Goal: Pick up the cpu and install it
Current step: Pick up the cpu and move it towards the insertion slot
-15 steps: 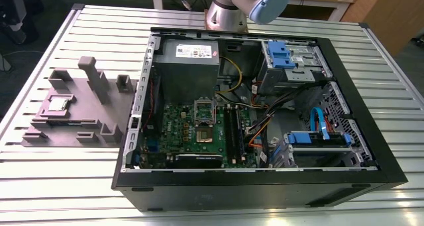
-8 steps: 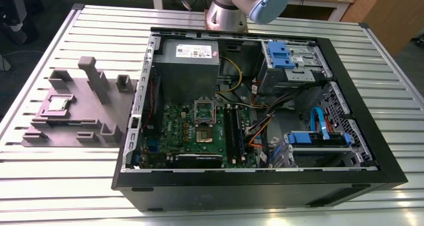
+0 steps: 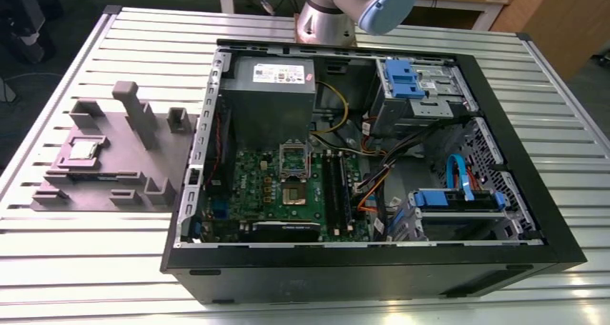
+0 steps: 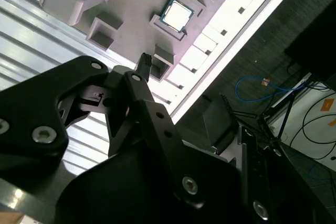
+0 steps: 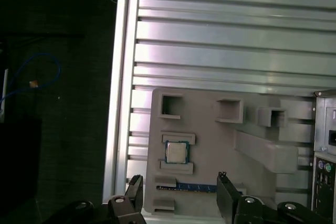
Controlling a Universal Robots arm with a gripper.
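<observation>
- The cpu (image 3: 84,150) lies flat in a recess of the grey holder (image 3: 133,178).
- The holder sits on the slatted surface (image 3: 96,268), at the exterior view's left of the open computer case (image 3: 381,268).
- In the first wrist view the pincer (image 5: 180,195) hangs over the holder, fingers apart and empty, clear of the cpu.

Counted one cpu (image 5: 176,152), one memory stick (image 5: 195,187) and one grey holder (image 5: 210,145) under them; one open computer case (image 3: 362,271) with one motherboard (image 3: 253,175), one grey power supply (image 3: 271,89) and two blue drive brackets (image 3: 402,78); one robot arm (image 3: 348,11); one claw (image 5: 179,182) with two fingers (image 5: 227,200); one slatted tabletop (image 3: 143,32).
</observation>
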